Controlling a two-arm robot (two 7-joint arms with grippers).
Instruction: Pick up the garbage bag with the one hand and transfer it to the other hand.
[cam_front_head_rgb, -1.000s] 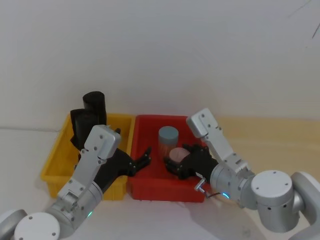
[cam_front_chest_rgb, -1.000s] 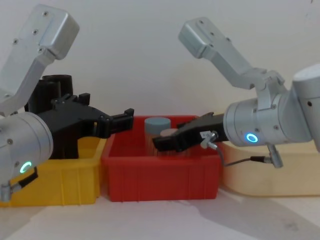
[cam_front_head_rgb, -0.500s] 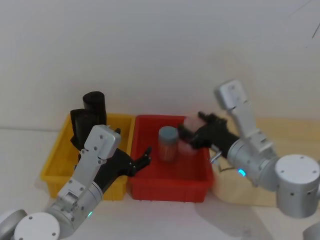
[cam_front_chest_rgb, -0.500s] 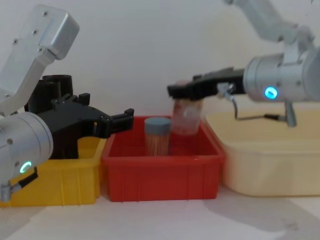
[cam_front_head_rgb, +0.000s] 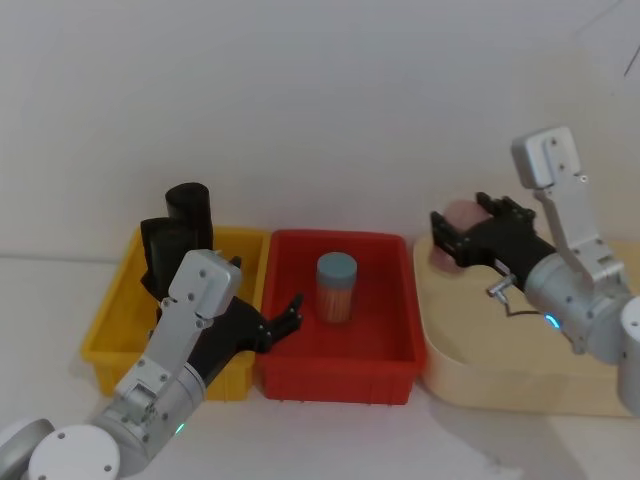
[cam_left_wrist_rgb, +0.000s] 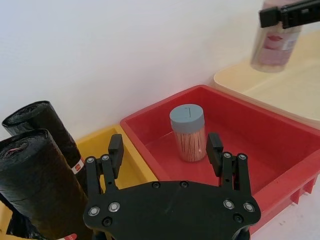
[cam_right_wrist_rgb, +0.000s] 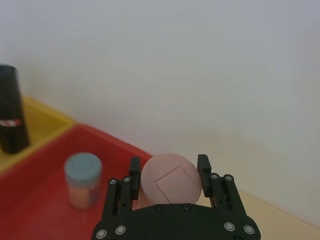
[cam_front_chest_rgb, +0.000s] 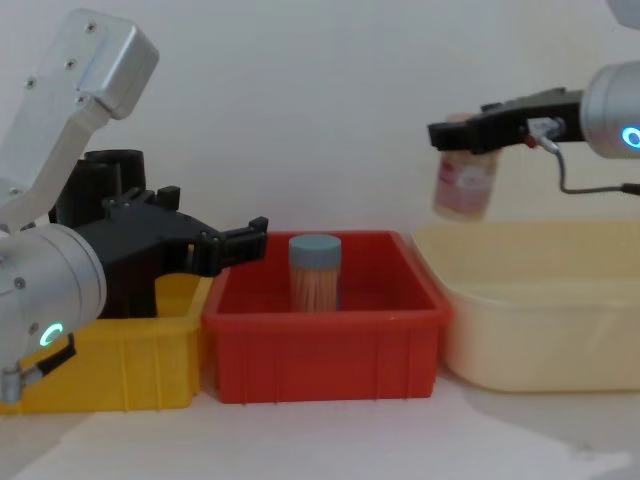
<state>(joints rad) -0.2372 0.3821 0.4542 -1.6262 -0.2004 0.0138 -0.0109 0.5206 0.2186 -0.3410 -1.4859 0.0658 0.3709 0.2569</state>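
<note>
Garbage bag (cam_front_head_rgb: 188, 208) stands upright at the back of the yellow bin (cam_front_head_rgb: 108, 335), in its eleven o'clock corner. A second black roll (cam_front_head_rgb: 165, 245) stands just beside it at seven o'clock. In your left wrist view the garbage bag (cam_left_wrist_rgb: 45, 125) shows a small red-and-white label low on its side. Neither tool touches it.

Your left tool (cam_front_head_rgb: 285, 315) hangs released, fingers spread, over the seam between the yellow bin and the red bin (cam_front_head_rgb: 335, 385). It sits at four o'clock of the garbage bag and apart from it. In the chest view its fingers (cam_front_chest_rgb: 252, 232) point toward three o'clock across the red bin.

A blue-lidded toothpick jar (cam_front_head_rgb: 336, 288) stands upright in the middle of the red bin.

Your right tool (cam_front_head_rgb: 448, 238) is clenched on a pink-lidded jar (cam_front_chest_rgb: 466, 185). It holds the jar in the air above the nine o'clock rim of the beige basin (cam_front_head_rgb: 470, 375), clear of it and slightly tilted. The basin sits on the bench (cam_front_head_rgb: 330, 440) at three o'clock of the red bin, well apart from the garbage bag.
</note>
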